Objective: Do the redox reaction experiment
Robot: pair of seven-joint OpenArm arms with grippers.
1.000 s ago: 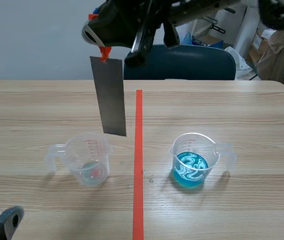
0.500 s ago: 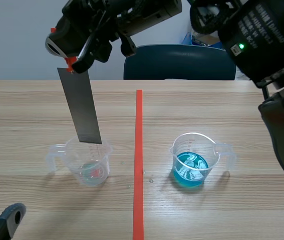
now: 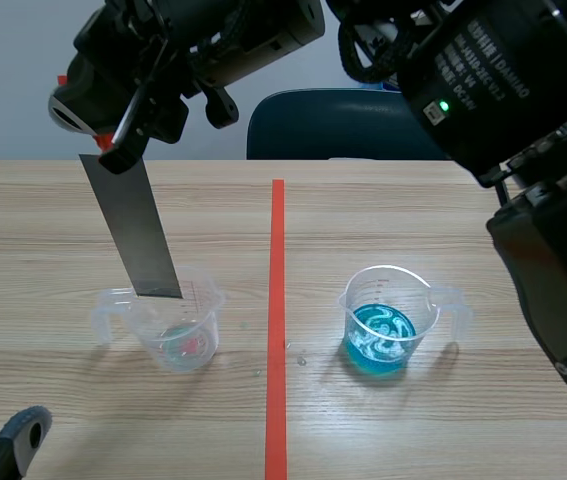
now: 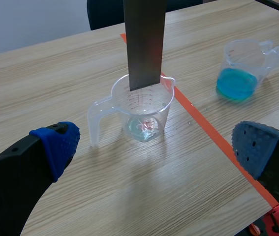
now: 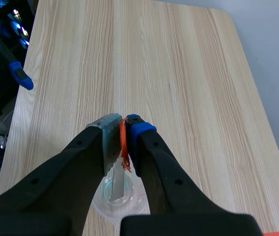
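Note:
A long grey metal strip [image 3: 133,230] hangs tilted from my right gripper [image 3: 113,135], which is shut on its top end by an orange-red tag. The right arm reaches across from the right side, high above the table. The strip's lower end is at the rim of the clear measuring cup [image 3: 176,325], which holds a little clear liquid. In the right wrist view the gripper [image 5: 122,129] pinches the strip [image 5: 114,184] straight above that cup [image 5: 100,199]. My left gripper [image 4: 155,145] is open, low and near the cup [image 4: 141,110], with the strip [image 4: 144,44] ahead.
A second clear cup [image 3: 383,325] with blue liquid stands right of the orange tape line [image 3: 276,300]; the left wrist view shows that blue cup [image 4: 242,69] too. A dark blue chair [image 3: 358,125] is behind the table's far edge.
My right arm has carried the strip leftward, from beside the tape line to over the left cup, and its lower end now meets the cup's rim. The left gripper stays put.

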